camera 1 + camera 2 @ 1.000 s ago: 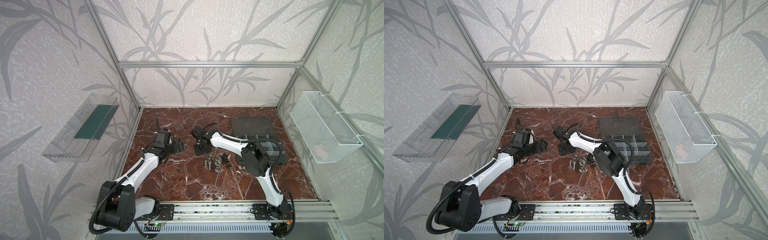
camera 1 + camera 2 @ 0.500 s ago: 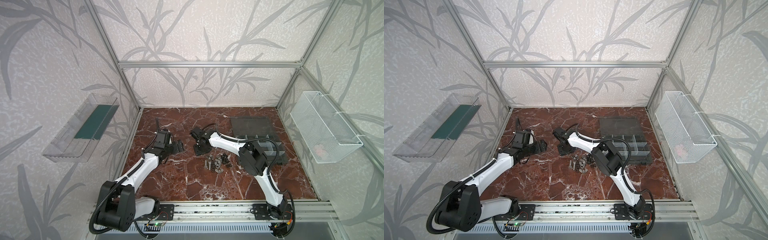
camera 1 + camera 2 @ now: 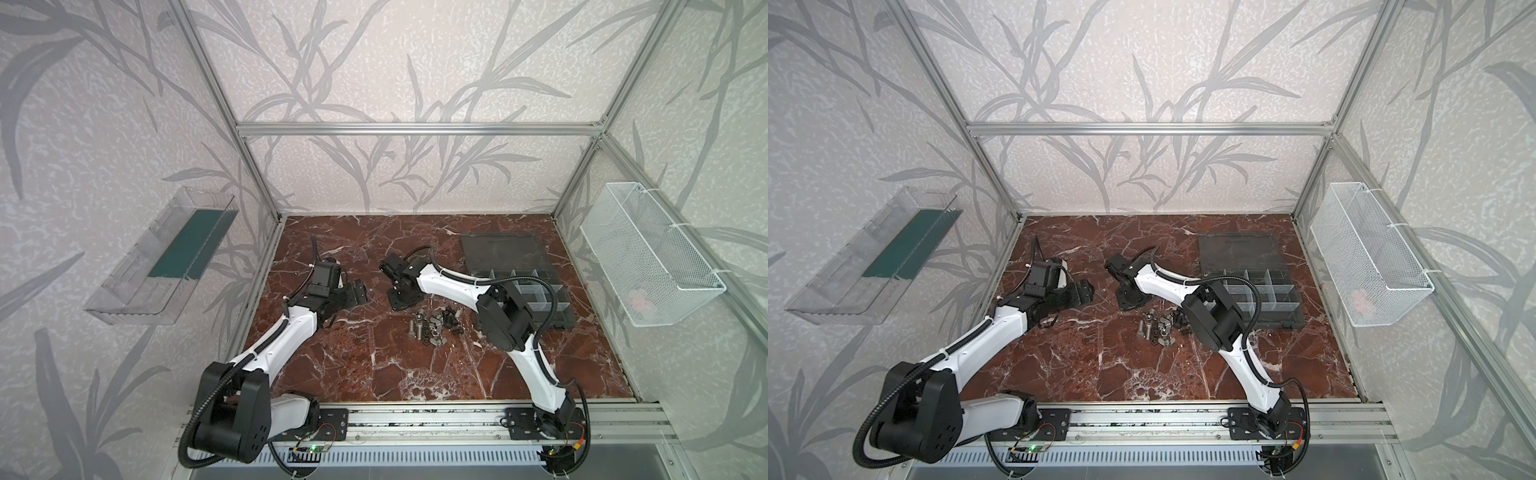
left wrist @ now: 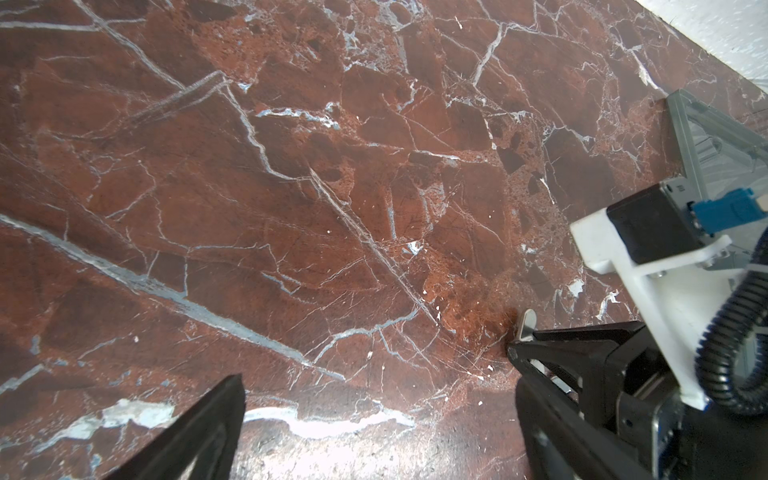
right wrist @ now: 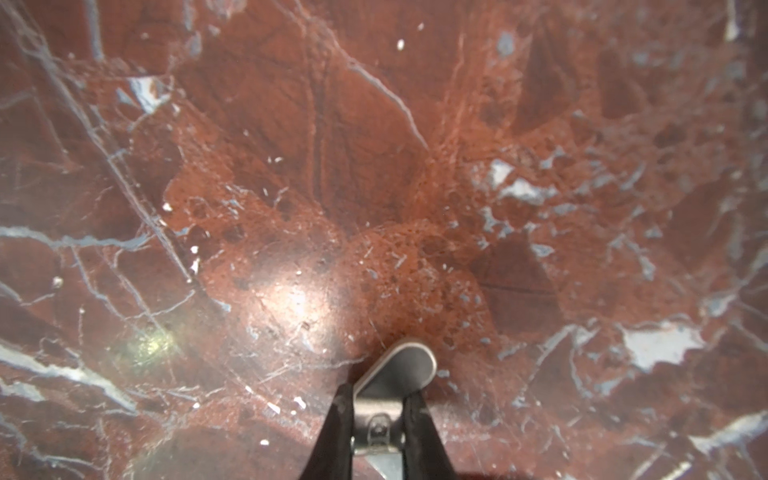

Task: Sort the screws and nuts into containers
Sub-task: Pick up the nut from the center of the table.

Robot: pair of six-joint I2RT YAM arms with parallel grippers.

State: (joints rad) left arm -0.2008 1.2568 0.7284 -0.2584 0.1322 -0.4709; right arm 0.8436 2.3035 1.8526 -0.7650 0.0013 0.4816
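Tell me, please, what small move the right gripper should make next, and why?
Probably keep the right gripper shut and carry it right, toward the compartment box: its jaws look shut on a silver metal piece above the red marble tabletop.

We look steeply down from high above the front rail (image 3: 415,419) on the whole bench (image 3: 374,374) in both top views; our wrist cameras sit close over its marble, the left one also catching the right hand (image 4: 524,330).

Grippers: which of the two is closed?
The right gripper: its black fingers are closed on a silver metal piece visible between them, while the left gripper has its fingers wide apart.
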